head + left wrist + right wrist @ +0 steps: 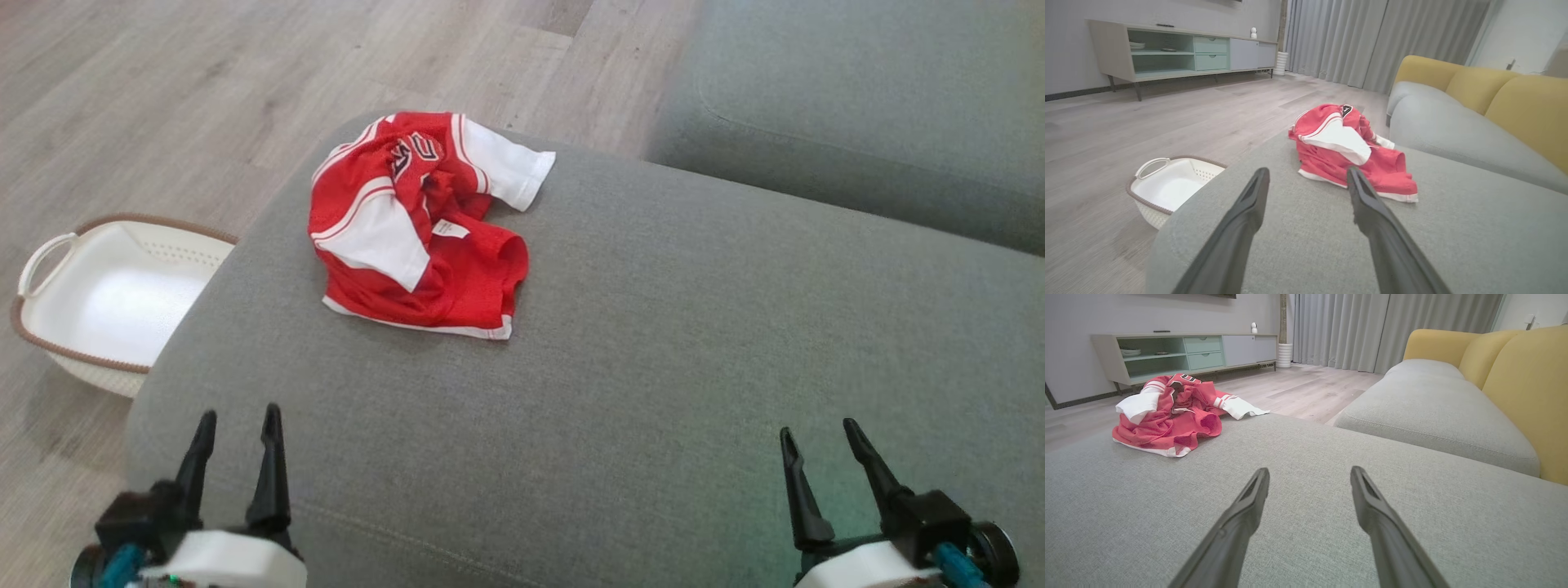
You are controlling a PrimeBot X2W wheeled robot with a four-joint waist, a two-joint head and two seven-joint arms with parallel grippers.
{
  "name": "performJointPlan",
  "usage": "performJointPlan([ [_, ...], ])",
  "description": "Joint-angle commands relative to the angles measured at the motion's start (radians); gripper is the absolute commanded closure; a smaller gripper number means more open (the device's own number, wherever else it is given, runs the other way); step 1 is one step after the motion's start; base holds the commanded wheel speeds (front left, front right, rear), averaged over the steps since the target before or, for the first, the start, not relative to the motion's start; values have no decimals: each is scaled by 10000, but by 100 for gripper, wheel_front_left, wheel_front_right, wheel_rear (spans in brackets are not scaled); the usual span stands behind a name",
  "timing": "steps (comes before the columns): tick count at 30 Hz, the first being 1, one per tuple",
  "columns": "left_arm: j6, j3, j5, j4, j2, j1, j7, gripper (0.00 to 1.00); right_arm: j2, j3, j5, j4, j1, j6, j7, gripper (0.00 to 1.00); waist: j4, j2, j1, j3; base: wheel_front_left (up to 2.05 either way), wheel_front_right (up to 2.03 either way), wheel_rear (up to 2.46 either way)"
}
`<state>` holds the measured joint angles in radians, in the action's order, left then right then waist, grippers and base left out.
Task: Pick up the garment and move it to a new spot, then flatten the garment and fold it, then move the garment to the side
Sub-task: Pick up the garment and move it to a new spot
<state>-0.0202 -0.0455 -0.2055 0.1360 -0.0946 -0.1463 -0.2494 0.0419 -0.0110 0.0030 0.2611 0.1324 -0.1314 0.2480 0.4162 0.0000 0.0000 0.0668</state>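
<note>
The garment (465, 278) is a red mesh jersey with white sleeves and red-and-white striped trim. Dark lettering shows on a fold near its far edge. It lies crumpled in a loose heap, with a small white label showing near its middle. One white sleeve sticks out to the far right. It rests on the far left part of the grey cushion (653, 367), close to that cushion's far edge.
</note>
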Motion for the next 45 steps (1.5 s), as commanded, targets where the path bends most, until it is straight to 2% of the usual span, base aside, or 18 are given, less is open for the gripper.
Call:
performJointPlan([
  [1,-117,364,-106,-477,-23,731,-86,0,84,-243,-122,-284,-481,7,137,0,-121,0,0,-101,0,0,0],
  [5,-589,292,-705,-651,-309,2090,773,0,229,-184,-422,-393,-635,7,137,0,-456,0,0,-796,0,0,0],
  [13,-1003,-97,-1701,56,-1203,6323,2821,0,1401,-427,-618,-834,-1949,7,50,0,-1164,0,0,-3324,0,0,0],
  [18,-1082,-564,-2149,1514,-1748,8701,3485,0,2166,-832,-528,-1145,-2792,7,-174,0,-1681,0,0,-4532,0,0,0],
  [21,-1091,-539,-2573,2785,-1820,9810,3767,0,2521,-865,-444,-1368,-3105,7,-286,0,-1937,0,0,-5069,0,0,0],
  [27,-1092,-704,-2474,4923,-2173,10800,3798,0,2685,-823,-341,-1561,-3231,7,-330,0,-2323,0,0,-5428,0,0,0],
  [35,-118,-867,-1744,7228,-2529,11541,3142,0,2500,-703,-368,-1681,-2901,7,-282,0,-2491,0,0,-5454,0,0,0],
  [39,209,-960,-1572,7967,-2553,11720,2911,0,2424,-710,-397,-1692,-2759,7,-288,0,-2443,0,0,-5353,0,0,0],
  [42,232,-972,-1603,8405,-2547,11803,2844,0,2420,-725,-394,-1702,-2729,7,-318,0,-2402,0,0,-5266,0,0,0],
  [43,203,-991,-1612,8529,-2540,11828,2831,3,2421,-728,-394,-1710,-2718,7,-327,0,-2386,0,0,-5238,0,0,0],
  [45,36,-1034,-1673,8782,-2482,11850,2845,73,2423,-737,-396,-1715,-2683,7,-338,0,-2356,0,0,-5165,0,0,0],
])
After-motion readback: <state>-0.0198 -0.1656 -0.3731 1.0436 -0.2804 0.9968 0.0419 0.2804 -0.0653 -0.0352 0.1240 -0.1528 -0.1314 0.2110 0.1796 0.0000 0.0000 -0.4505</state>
